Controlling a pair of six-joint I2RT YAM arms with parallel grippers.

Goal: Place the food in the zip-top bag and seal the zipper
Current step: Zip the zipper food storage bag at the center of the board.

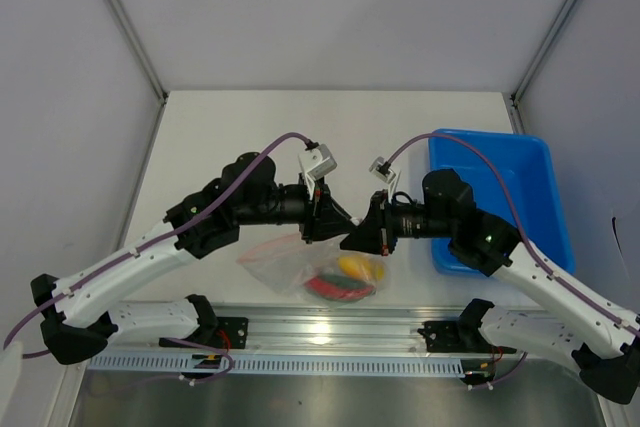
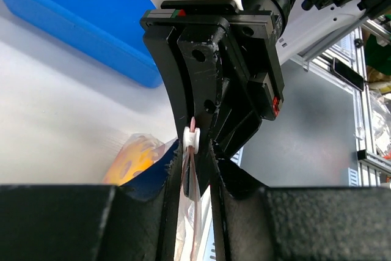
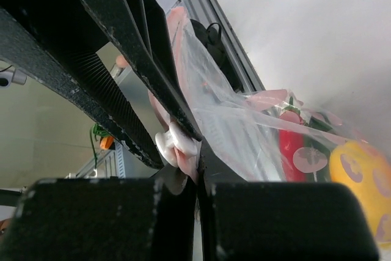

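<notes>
The clear zip-top bag (image 1: 285, 262) lies at the table's near edge. The food is inside it: a yellow piece (image 1: 350, 265), a red chili (image 3: 293, 151) and dark green pieces. Both grippers meet over the bag's mouth. My left gripper (image 1: 325, 217) is closing on the zipper's white slider (image 2: 192, 140), and the pink zipper strip (image 2: 194, 236) runs between its fingers. My right gripper (image 1: 355, 237) faces it and is shut on the pink strip right beside the slider (image 3: 174, 145). The bag hangs lifted from this pinched edge.
The blue plastic bin (image 1: 500, 162) stands to the right, behind my right arm. An aluminium rail (image 1: 330, 332) runs along the near edge just below the bag. Grey walls close in the table at left, right and back.
</notes>
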